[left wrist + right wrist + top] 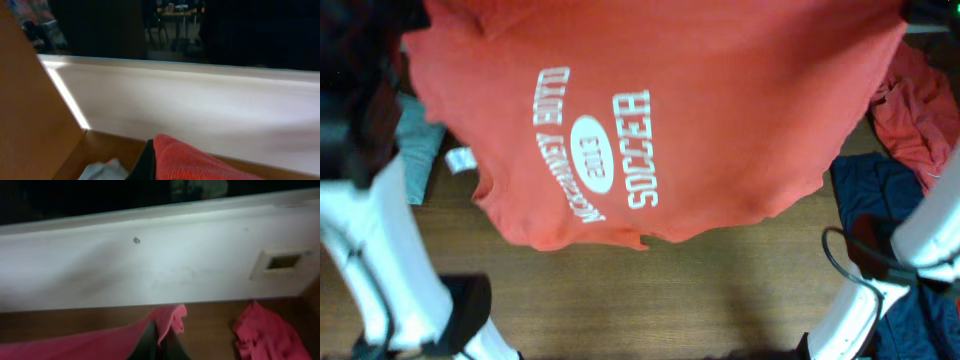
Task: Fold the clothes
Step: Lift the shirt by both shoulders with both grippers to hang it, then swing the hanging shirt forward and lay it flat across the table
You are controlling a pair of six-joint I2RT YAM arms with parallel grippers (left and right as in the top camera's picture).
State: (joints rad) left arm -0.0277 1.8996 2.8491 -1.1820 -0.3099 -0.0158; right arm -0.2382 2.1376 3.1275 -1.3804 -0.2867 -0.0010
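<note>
Slippage threatened you: left pincer (pixel 152 162) and right pincer (pixel 161 332) each gripped only a thin edge of the T-shirt (pixel 700 120) hanging above the bench (pixel 720 290).

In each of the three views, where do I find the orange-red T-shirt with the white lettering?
Overhead: the orange-red T-shirt fills the upper middle, with its lettering showing.
Left wrist: only a red fold of it shows, at the bottom edge near the middle.
Right wrist: a strip of it runs along the bottom, from the left to the middle.
Shared landmark: the wooden table, brown in every view.
</note>
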